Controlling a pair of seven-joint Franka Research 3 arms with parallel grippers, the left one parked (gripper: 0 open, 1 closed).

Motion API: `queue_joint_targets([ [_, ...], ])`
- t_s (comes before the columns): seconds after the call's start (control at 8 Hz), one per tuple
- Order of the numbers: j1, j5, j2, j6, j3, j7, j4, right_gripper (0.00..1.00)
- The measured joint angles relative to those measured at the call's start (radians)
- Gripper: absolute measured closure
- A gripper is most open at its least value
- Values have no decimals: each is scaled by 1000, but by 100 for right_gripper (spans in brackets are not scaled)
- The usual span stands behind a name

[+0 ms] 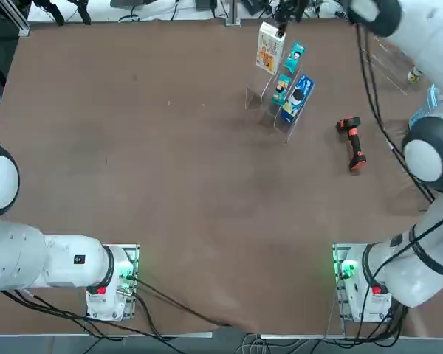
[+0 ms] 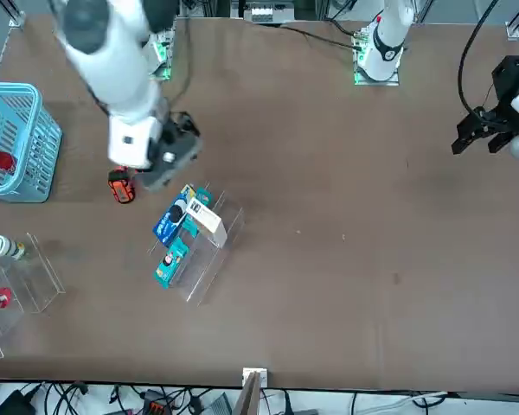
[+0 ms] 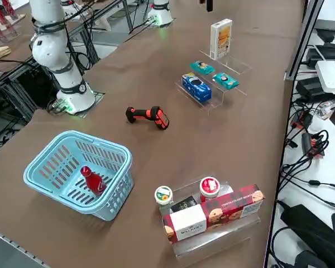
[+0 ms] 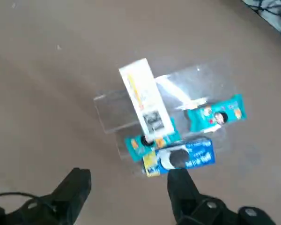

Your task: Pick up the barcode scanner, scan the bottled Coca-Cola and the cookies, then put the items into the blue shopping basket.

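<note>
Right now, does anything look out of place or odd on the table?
Yes: the bottled Coca-Cola already lies in the blue shopping basket, while the barcode scanner lies untouched on its side. The right gripper hovers open above the cookies.

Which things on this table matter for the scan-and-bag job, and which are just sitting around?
Part of the job:
barcode scanner, lying on the table
bottled Coca-Cola, already in the basket
cookies, upright on the clear stand
blue shopping basket
right claw, open, above the snack stand

Just lying about:
blue packet
teal packets
red biscuit box
two capped bottles
</note>
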Motion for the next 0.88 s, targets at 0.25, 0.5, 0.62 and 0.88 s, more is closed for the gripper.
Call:
queue_joint_targets([
  [0.25, -2, -1, 56, 62, -14, -54, 24, 0],
  [0.5, -7, -1, 118, 71, -17, -112, 99, 0],
  [0.62, -5, -1, 144, 71, -16, -117, 126, 0],
  [0.88, -2, -1, 176, 78, -15, -128, 144, 0],
])
